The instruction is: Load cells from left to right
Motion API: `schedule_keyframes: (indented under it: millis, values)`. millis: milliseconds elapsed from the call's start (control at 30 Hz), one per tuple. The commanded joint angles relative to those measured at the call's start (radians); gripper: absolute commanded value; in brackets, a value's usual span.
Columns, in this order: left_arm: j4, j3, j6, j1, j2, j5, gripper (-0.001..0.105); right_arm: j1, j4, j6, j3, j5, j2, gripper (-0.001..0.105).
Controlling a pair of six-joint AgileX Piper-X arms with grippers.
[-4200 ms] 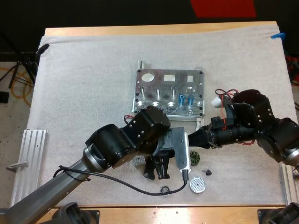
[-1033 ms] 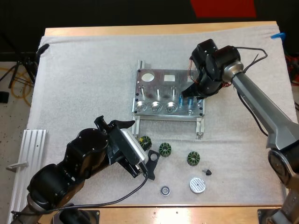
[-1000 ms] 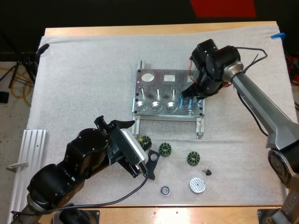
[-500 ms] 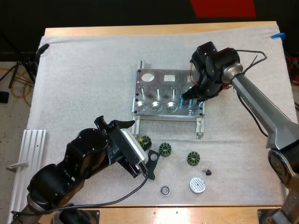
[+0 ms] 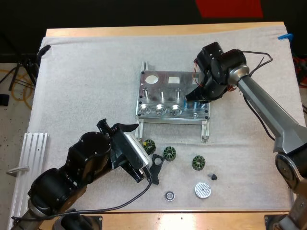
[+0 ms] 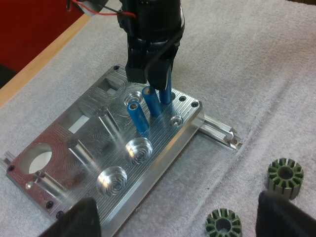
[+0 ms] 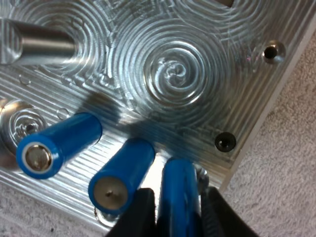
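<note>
Clamping a third blue cell (image 7: 180, 190) from both sides with the right gripper (image 7: 178, 212), fingers closed onto it, at the near right corner of the metal fixture (image 7: 168, 69). Keeping that cell roughly upright, with its lower end at or just above the fixture's ribbed surface; not managing to tell whether it is touching.

Counting two more already standing in the fixture just to the left of the held one: the first cell (image 6: 138, 116) and the second cell (image 6: 153, 101), close together in a row and both leaning a little.

Judging the load as mostly through: two seated, and the rightmost being brought to its place beside them. Leaving, by this reading, only pushing it home and letting go. Noting three round pockets (image 6: 138, 148) lying bare farther left in the fixture's near row, and not telling whether these are meant for cells.

Parking the left gripper (image 6: 185, 217) on the fixture's near side, fingers spread wide and grasping nothing, near the small dark parts (image 5: 169, 153).
</note>
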Motion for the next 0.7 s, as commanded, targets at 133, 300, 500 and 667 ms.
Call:
schedule_keyframes:
  millis: [133,300,500,667]
  values:
    - [-0.014,-0.004,-0.018,0.0,-0.005,0.004,0.065,0.002,0.004,-0.01,0.0,0.037,-0.008,0.0]
    - [-0.014,-0.004,-0.018,0.0,-0.005,0.004,0.065,0.002,0.005,-0.01,0.0,0.056,-0.008,0.0]
    - [-0.014,-0.004,-0.018,0.0,-0.005,0.004,0.065,0.002,0.018,-0.01,0.024,0.041,-0.008,0.0]
    - [-0.014,-0.004,-0.018,0.0,-0.005,0.004,0.065,0.002,0.007,-0.01,0.075,0.024,-0.008,0.0]
